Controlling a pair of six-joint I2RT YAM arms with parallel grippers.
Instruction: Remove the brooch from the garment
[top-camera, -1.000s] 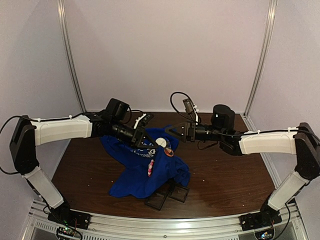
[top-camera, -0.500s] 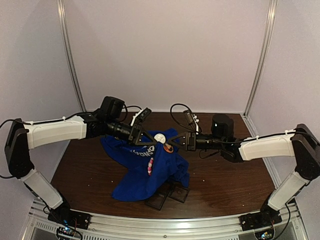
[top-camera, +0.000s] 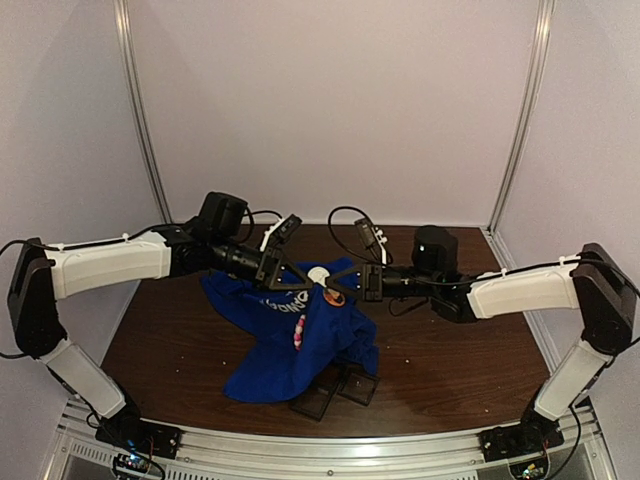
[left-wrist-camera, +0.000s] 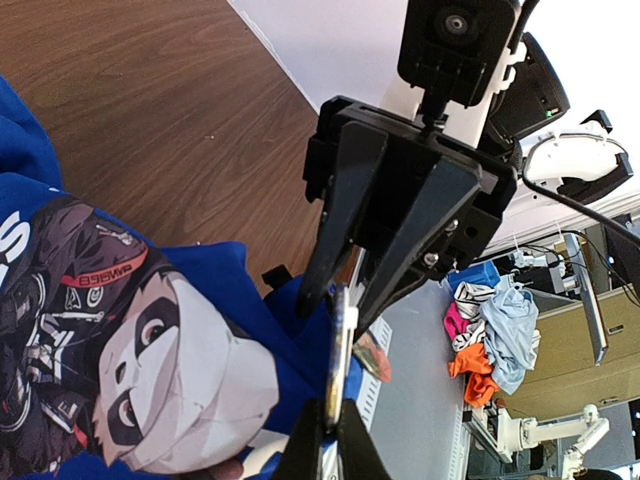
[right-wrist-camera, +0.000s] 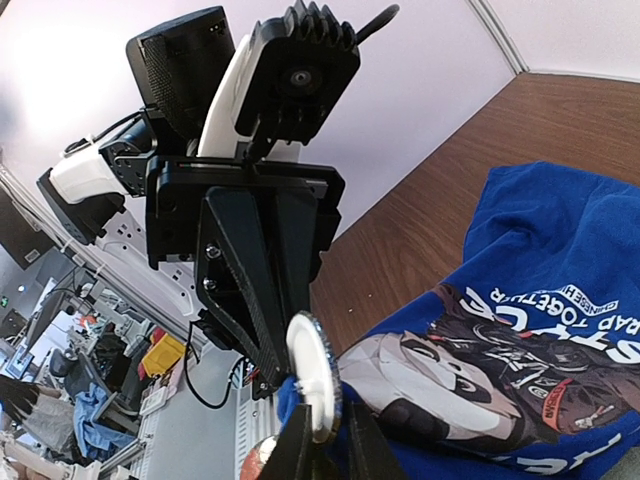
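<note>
Blue limp T-shirt (top-camera: 290, 350) lies bunched on the table, one fold lifted; shut left claw (top-camera: 302, 284) and right claw (top-camera: 338, 291) pinch the stiff white round brooch (right-wrist-camera: 313, 385) by its rim.

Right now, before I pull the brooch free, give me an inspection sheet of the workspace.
Surface: dark wood table, no spills seen.
Job's things: blue garment bunched mid-table, one fold lifted; white round brooch on that fold, between both claws.
Clutter: two dark flat blocks at the near edge, partly under the garment; small orange-red disc beside the brooch.
Grippers: left claw shut at the brooch's edge; right claw narrow around the opposite edge, grip unclear.
Cables: black cable loops above the right wrist, apart from the cloth.
Surroundings: pale walls, metal posts; clothes pile beyond the table.
</note>
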